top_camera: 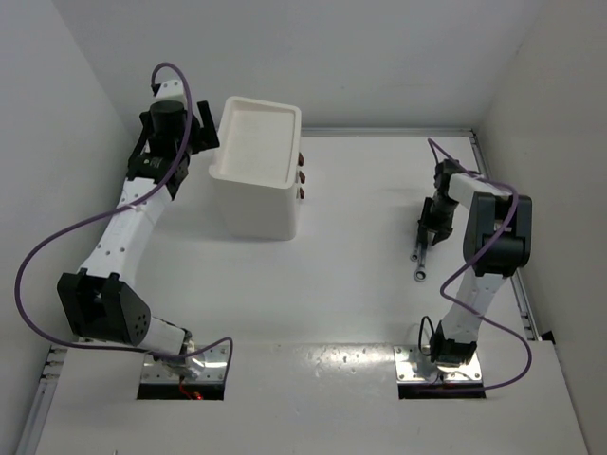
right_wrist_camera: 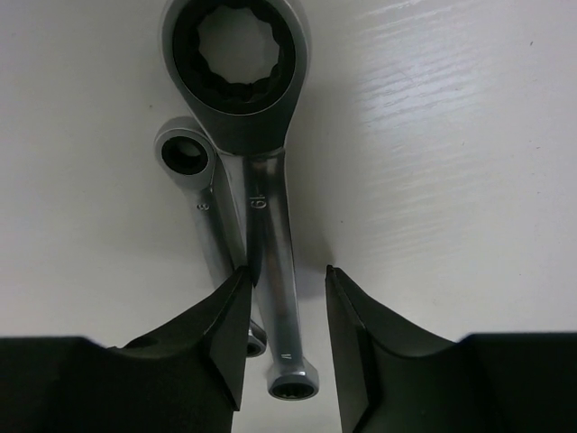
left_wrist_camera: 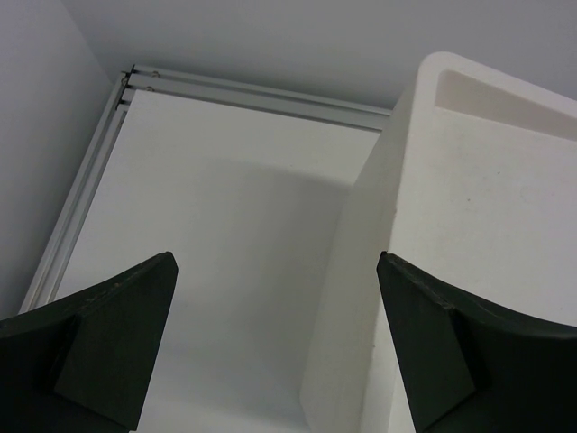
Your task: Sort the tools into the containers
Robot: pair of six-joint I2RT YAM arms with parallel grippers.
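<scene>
A matte white tabletop is boxed in by a plain white back wall, left wall and right wall, with a silvery aluminium rail along its far edge and soft, even light leaving a mottled sheen near the front.

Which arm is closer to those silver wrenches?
Right. The right gripper is down over the wrenches, fingers either side of the larger one; the left gripper is far off, beside the white drawer box.

To my right, a large silver ring wrench and a smaller wrench lay flat, side by side, touching. The white drawer unit stood upright, well apart on my left.
</scene>
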